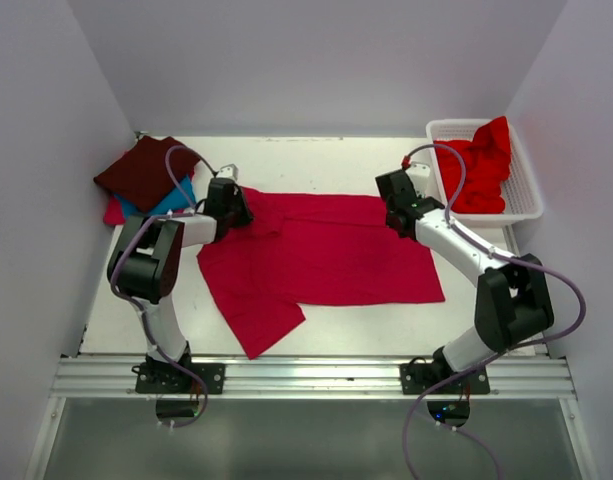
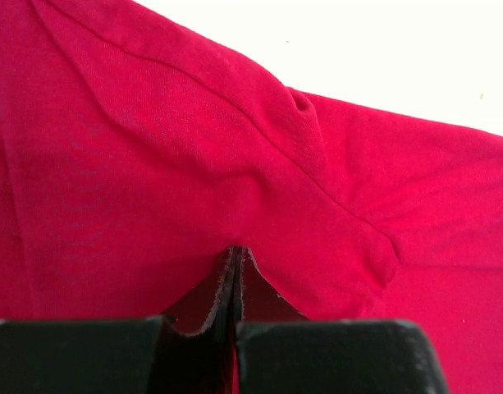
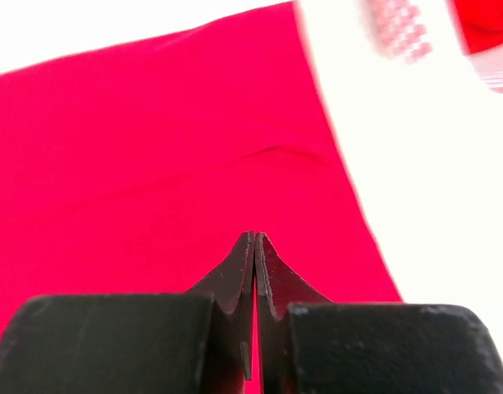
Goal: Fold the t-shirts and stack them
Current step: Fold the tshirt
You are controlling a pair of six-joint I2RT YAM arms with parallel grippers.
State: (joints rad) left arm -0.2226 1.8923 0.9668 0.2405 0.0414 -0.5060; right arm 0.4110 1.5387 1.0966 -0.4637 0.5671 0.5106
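Note:
A crimson-pink t-shirt lies spread across the middle of the table, one sleeve sticking out toward the near left. My left gripper is at its far left edge, shut with the cloth pinched at the fingertips. My right gripper is at its far right corner, shut above the same cloth. A dark maroon t-shirt lies folded on a teal blue one and a pink-red one at the far left. A bright red t-shirt sits in the basket.
The white lattice basket stands at the far right corner, close to my right arm. White walls enclose the table on the left, back and right. An aluminium rail runs along the near edge.

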